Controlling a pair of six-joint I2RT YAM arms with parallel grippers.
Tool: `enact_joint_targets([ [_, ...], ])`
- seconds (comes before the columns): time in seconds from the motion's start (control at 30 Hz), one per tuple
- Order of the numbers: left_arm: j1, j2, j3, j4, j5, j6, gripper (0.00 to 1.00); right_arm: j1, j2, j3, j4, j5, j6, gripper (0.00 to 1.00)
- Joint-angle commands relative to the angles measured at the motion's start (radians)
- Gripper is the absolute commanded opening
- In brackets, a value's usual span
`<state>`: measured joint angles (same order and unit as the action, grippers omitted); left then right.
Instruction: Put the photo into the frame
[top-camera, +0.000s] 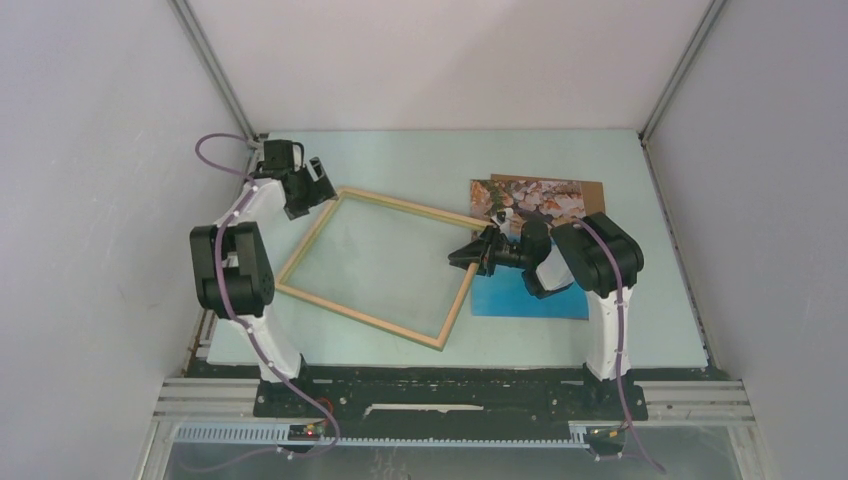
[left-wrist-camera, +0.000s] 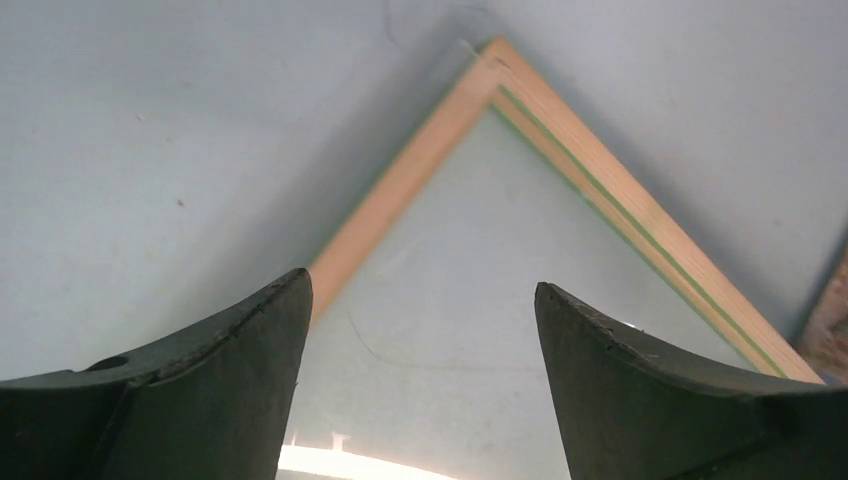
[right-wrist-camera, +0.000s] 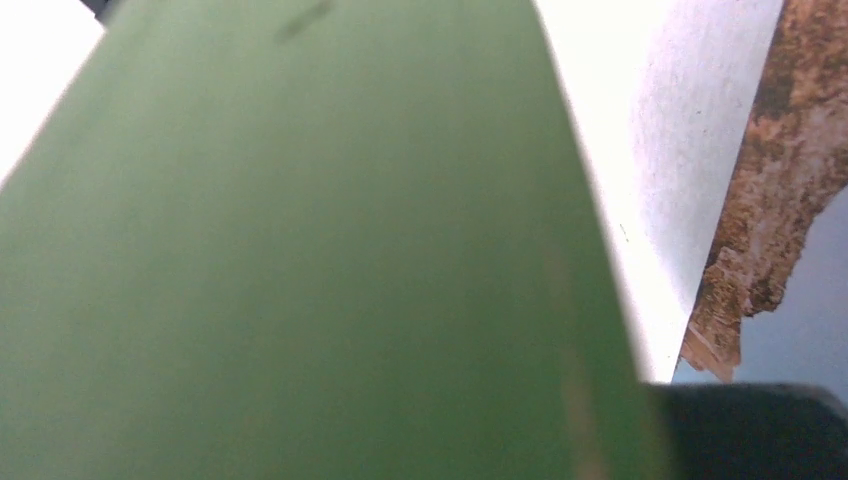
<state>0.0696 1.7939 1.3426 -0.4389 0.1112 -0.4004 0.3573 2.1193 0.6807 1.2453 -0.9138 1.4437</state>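
Note:
The frame (top-camera: 360, 316) has its right side up off the pale table, natural wood face up, turned at an angle. My left gripper (top-camera: 322, 194) is open and empty just above the frame's far left corner; the left wrist view shows that corner (left-wrist-camera: 400, 190) between my spread fingers (left-wrist-camera: 423, 290). My right gripper (top-camera: 463, 258) is at the frame's right rail and appears part open around it; the frame's green face (right-wrist-camera: 300, 250) fills the right wrist view, with one dark finger (right-wrist-camera: 760, 430) showing. The photo (top-camera: 530, 300) lies flat on the right, partly under my right arm, its rocks (right-wrist-camera: 770, 200) showing.
A plain brown board (top-camera: 592, 186) sticks out from under the photo's far edge. Grey enclosure walls stand on the left, right and back. The black arm base rail runs along the near edge (top-camera: 450, 395).

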Motion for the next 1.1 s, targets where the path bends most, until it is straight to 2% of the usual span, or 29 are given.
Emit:
enact_joint_targets([
  [0.0,0.048,0.052,0.127,-0.045,0.012,0.075,0.9,-0.005,0.003,0.012,0.047,-0.045,0.049,0.33],
  [0.37,0.051,0.027,0.025,-0.001,0.013,0.081,0.96,-0.023,-0.014,0.019,0.01,-0.057,0.035,0.36],
  [0.73,0.037,0.048,-0.022,0.014,0.071,0.056,0.95,-0.02,-0.043,0.019,-0.014,-0.048,0.023,0.35],
  [1.07,0.003,0.055,-0.033,0.003,0.041,0.057,0.95,-0.014,-0.061,0.02,-0.029,-0.045,0.018,0.35],
])
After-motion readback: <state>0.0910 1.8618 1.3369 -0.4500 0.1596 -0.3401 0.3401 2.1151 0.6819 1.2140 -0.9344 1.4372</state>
